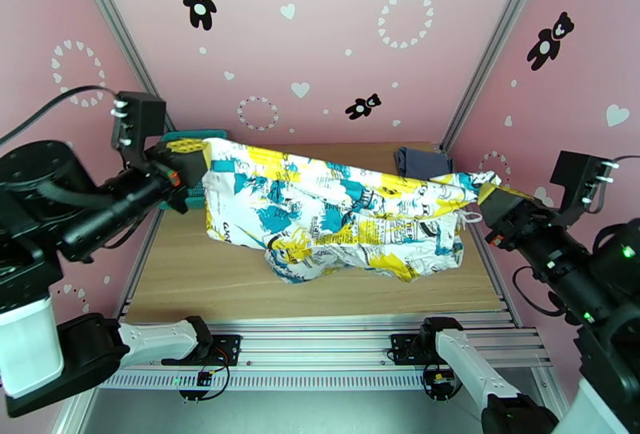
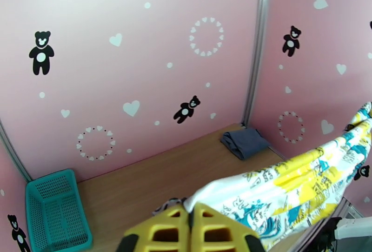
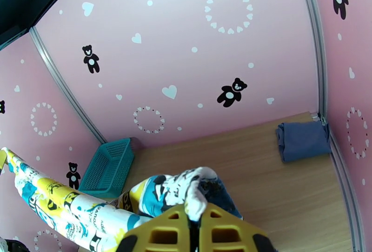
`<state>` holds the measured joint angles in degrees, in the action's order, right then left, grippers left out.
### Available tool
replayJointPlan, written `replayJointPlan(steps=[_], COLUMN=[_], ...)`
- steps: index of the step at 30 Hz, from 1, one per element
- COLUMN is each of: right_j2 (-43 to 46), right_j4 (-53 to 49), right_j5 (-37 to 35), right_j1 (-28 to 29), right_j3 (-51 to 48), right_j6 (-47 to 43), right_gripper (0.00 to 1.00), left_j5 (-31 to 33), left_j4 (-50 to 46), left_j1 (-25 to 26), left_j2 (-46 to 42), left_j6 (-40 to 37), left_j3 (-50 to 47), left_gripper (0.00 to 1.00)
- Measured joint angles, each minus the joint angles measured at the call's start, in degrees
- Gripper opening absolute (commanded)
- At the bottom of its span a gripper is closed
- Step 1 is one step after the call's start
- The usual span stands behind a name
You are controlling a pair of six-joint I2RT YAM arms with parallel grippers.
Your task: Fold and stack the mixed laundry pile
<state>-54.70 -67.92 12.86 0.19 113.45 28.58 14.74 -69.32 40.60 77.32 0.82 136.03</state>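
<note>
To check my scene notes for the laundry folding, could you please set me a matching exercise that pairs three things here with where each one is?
Things:
1. printed cloth
2. blue garment
3. teal basket

Places:
A. folded, in the far right corner of the table
B. in the far left corner
C. strung between the left gripper and the right gripper, both shut on it

Pairs: 1-C, 2-A, 3-B.
</note>
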Motion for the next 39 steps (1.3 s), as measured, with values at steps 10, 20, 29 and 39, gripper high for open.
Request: replayJointPlan(steps=[10,20,29,39], right_j2=[-38.9,-71.4,-51.5,-45.7], right_j4=[15.8,24.4,29.0,29.3], right_j5=[0.5,0.3,-2.4,-3.3], right_j1=[1.6,1.0,0.2,6.0], right_j3=[-14.3,-8.0,-32.3,-48.8], right_j6=[0.6,-0.4,-4.1,-6.1], right_gripper=[0.26,0.72,0.72,0.68], left_j5=[-16.3,-18.4,-17.4,-18.8], left_j4=[10.3,16.5,24.0,34.4], left_j1=[-25.1,-30.0,-26.0,-19.9], left_j2=[30.0,60.1,31.5,29.7], left_j6=[2.5,7.6,11.8,15.8], left_j3=[-8.6,-1.8,-41.6,-62.9], left_gripper=[0.29,0.69,0.75,0.68])
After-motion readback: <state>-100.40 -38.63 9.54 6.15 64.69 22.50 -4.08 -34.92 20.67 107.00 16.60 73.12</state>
